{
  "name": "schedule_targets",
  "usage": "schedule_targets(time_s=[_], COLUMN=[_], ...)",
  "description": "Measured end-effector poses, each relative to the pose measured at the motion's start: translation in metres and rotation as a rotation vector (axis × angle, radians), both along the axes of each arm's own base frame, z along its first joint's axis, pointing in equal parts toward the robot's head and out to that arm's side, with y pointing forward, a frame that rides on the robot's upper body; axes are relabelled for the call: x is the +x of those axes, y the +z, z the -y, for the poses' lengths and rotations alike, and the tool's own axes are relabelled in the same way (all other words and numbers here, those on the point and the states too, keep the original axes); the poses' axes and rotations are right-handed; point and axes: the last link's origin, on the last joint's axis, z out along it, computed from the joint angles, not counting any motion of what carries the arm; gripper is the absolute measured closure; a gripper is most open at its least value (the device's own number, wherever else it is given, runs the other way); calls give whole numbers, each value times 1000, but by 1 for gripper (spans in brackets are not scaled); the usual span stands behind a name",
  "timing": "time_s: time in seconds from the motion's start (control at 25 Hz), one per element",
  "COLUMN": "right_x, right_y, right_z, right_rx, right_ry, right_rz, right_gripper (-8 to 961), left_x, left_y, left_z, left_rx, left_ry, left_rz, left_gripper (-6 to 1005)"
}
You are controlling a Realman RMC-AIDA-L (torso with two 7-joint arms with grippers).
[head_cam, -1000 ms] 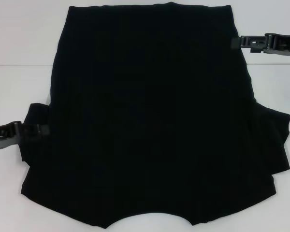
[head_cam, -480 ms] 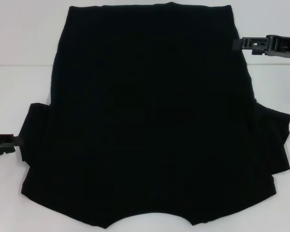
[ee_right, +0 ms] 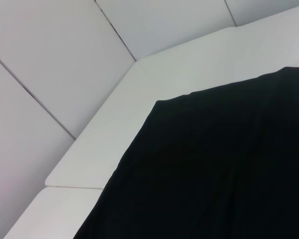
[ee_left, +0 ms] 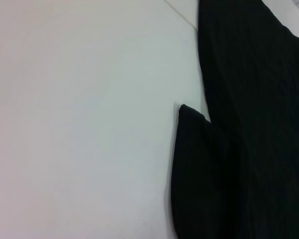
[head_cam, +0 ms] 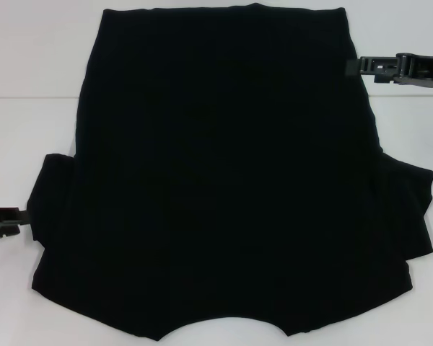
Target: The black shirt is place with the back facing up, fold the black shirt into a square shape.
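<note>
I see the black shirt [head_cam: 224,173] spread flat across the white table [head_cam: 29,72], plain side up, collar toward me, hem at the far edge. My left gripper [head_cam: 18,215] sits just beside the left sleeve's edge; my right gripper [head_cam: 353,66] hovers above the shirt's right side near the hem. I cannot tell whether either set of fingers is apart or together.

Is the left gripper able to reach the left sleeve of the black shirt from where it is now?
Probably yes. The left gripper sits right beside the left sleeve of the black shirt, on bare white table, with nothing between them.
</note>
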Motion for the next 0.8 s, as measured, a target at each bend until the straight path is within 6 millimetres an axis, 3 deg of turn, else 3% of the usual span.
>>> schedule_targets(time_s=[0.8], right_x=[0], right_y=[0], right_z=[0], right_rx=[0], right_ry=[0], right_rz=[-1], right_gripper=[8], left_x=[9], left_y=[-16], left_z=[-6], left_rx=[-64], left_ry=[-23], left_rz=[9], left_gripper=[670])
